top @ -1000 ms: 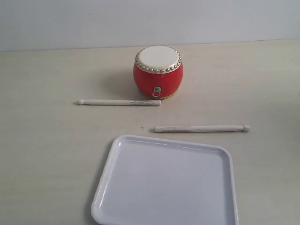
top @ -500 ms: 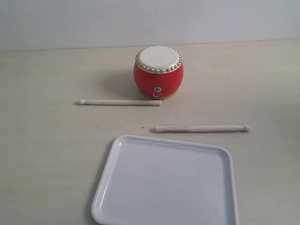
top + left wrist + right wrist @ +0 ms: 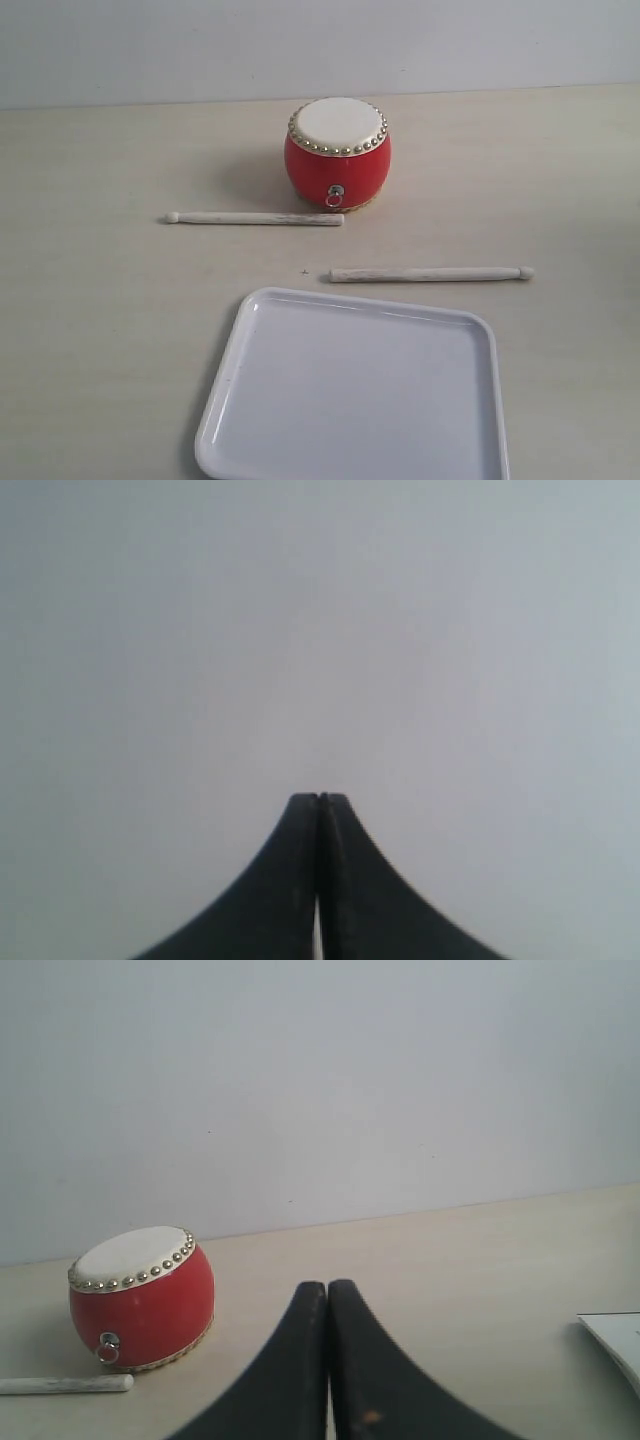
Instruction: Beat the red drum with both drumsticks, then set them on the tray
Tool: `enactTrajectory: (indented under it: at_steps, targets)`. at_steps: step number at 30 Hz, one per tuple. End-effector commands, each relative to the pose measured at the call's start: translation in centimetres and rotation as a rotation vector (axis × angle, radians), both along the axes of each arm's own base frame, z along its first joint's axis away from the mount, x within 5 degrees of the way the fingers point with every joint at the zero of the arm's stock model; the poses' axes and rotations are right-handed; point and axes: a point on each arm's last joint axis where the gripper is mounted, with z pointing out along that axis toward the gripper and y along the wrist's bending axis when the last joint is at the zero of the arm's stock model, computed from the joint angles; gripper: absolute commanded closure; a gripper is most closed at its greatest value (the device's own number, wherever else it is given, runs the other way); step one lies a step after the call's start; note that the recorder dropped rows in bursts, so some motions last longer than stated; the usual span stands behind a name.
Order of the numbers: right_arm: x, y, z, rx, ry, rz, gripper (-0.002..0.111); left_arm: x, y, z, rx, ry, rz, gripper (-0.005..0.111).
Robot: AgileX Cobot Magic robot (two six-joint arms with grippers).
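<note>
The red drum (image 3: 338, 153) stands upright at the back middle of the table, cream skin up, ring facing the camera. One drumstick (image 3: 255, 218) lies flat in front of it to the left, bead tip pointing left. The other drumstick (image 3: 430, 273) lies nearer, to the right, bead tip pointing right. The white tray (image 3: 352, 390) lies empty at the front. Neither arm shows in the exterior view. My left gripper (image 3: 318, 798) is shut, with only blank wall behind it. My right gripper (image 3: 327, 1285) is shut and empty, with the drum (image 3: 142, 1297) and a drumstick end (image 3: 66, 1384) beyond it.
The pale wooden table (image 3: 90, 330) runs back to a plain grey-white wall (image 3: 150, 50). A corner of the tray (image 3: 615, 1345) shows at the edge of the right wrist view.
</note>
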Motion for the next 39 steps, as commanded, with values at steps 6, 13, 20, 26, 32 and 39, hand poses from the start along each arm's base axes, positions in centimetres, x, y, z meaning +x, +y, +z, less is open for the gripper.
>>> enactTrajectory:
  at_steps: [6,13,20,26,32,39]
  targets:
    - [0.0,0.0,-0.1,-0.006,-0.008,0.002,0.108,-1.0,0.1,2.5,-0.105,-0.298,-0.066,0.107]
    - [0.0,0.0,-0.1,-0.006,-0.008,0.002,0.108,2.2,0.3,7.1,-0.153,-0.239,-0.061,0.107]
    - [0.0,0.0,-0.1,-0.006,-0.008,0.002,0.108,8.8,-0.3,10.8,-0.116,0.002,-0.093,0.107]
    - [0.0,0.0,-0.1,-0.006,-0.008,0.002,0.108,14.5,-2.2,11.9,0.039,0.326,-0.242,0.107]
    - [0.0,0.0,-0.1,-0.006,-0.008,0.002,0.108,18.8,-7.0,15.1,0.48,0.351,-0.61,0.107]
    - [0.0,0.0,-0.1,-0.006,-0.008,0.002,0.108,24.0,-10.4,17.2,0.602,0.382,-0.698,0.107]
